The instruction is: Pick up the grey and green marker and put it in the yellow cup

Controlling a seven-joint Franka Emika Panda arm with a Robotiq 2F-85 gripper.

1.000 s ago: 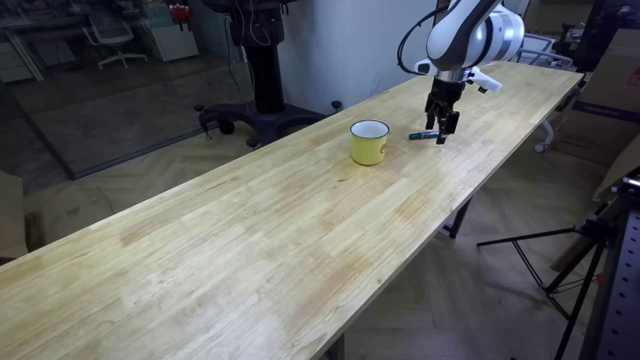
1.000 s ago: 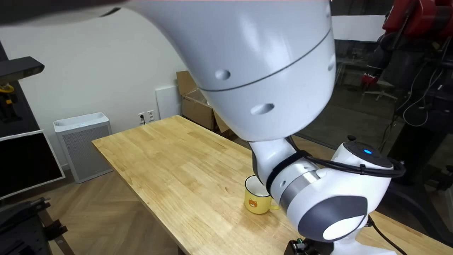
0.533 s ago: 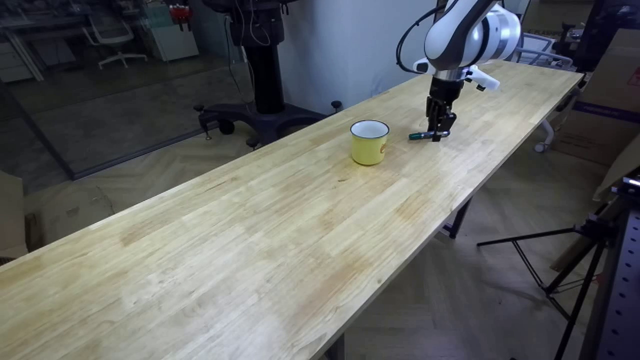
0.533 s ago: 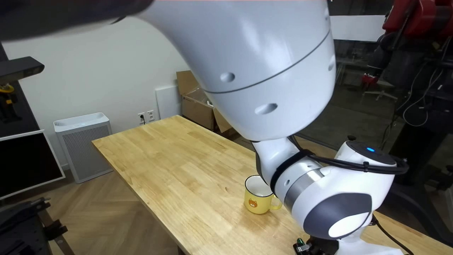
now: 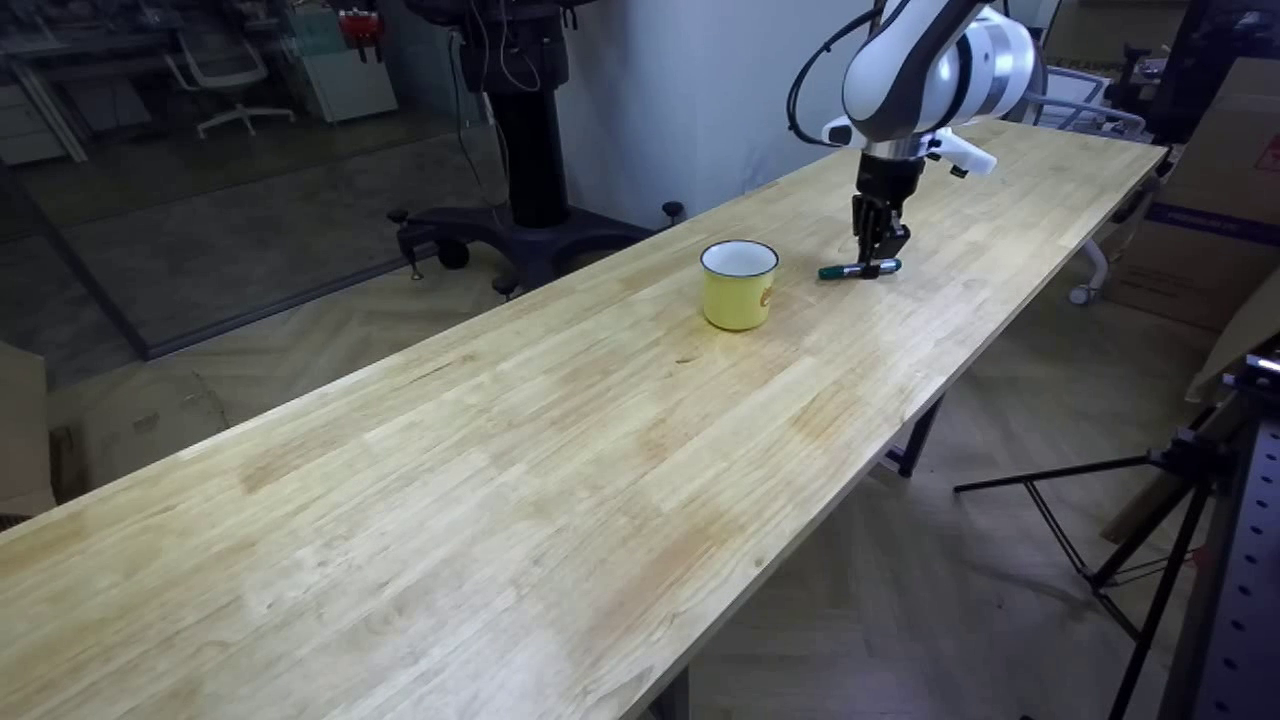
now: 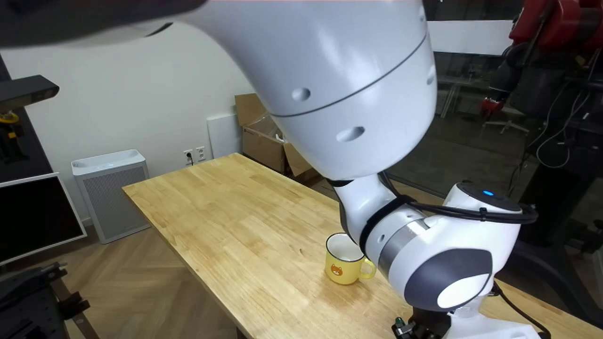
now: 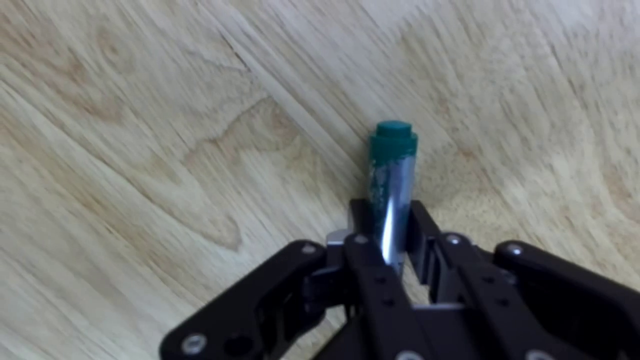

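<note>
In the wrist view my gripper (image 7: 390,220) is shut on the grey and green marker (image 7: 393,172), one finger pad against each side. The marker's green end points away from the gripper, and its near part is hidden by the fingers. An exterior view has the marker (image 5: 840,271) lying level at the fingertips, at or just above the tabletop; I cannot tell if it touches. The yellow cup (image 5: 737,302) stands upright a short way from the marker's green end. Its white inside and handle show in an exterior view, where the cup (image 6: 345,269) is beside my wrist.
A long wooden table (image 5: 500,470) carries the cup and marker. Beyond its edge stands a black wheeled stand (image 5: 530,220). A tripod (image 5: 1130,560) is on the floor by the opposite edge. My forearm (image 6: 348,94) covers much of an exterior view.
A second ago the jaws stood open about the marker; they have since closed on it. The arm has shifted slightly, and the cup has stayed in place.
</note>
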